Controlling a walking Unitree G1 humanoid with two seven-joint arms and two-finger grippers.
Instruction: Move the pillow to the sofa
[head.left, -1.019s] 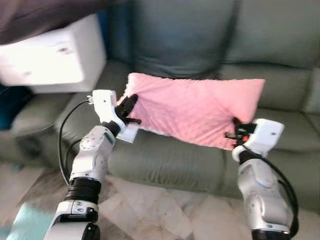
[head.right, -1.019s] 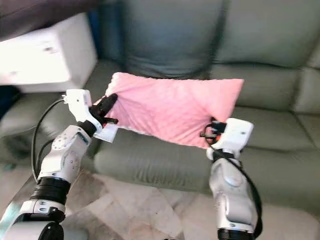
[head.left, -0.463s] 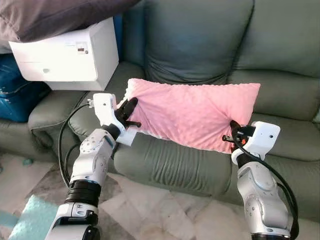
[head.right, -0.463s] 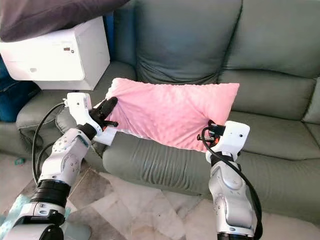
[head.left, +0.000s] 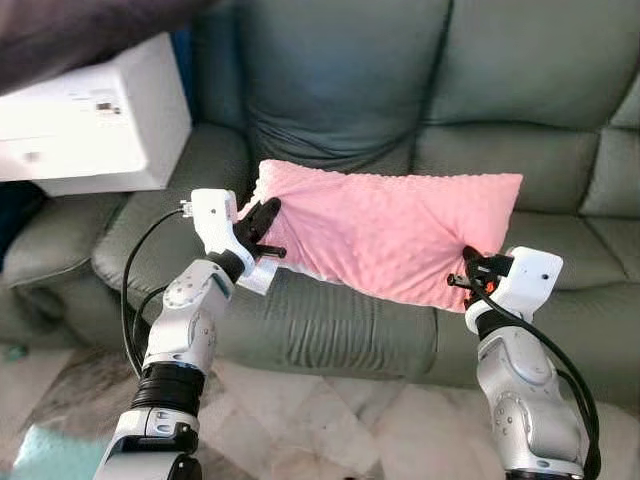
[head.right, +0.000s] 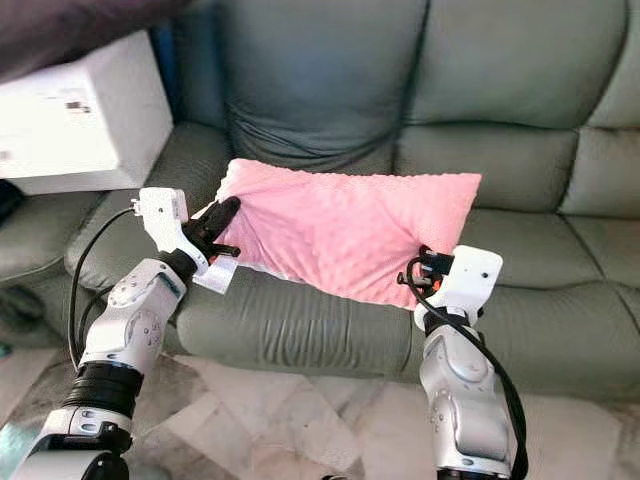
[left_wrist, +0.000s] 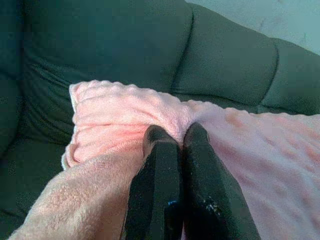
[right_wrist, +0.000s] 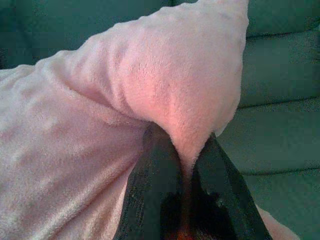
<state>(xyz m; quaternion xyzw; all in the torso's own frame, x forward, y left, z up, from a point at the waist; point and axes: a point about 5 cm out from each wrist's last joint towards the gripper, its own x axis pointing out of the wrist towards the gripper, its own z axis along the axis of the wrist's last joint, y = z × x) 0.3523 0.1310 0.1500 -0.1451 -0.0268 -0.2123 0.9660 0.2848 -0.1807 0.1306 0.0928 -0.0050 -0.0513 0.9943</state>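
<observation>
Above the sofa, pink pillow pinched by both jaws (fingertips buried).

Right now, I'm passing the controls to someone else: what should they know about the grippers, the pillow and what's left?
Left gripper: shut on the pillow's left end.
Right gripper: shut on its lower right corner.
Pink pillow: held between both arms, stretched over the green sofa's seat, in front of the backrest; whether it touches the cushion cannot be told.
Done: pillow picked up and brought to the sofa.
Left: lower it onto the seat, open both grippers, pull the arms back.
Note: a white box sits on the sofa's left end.
</observation>
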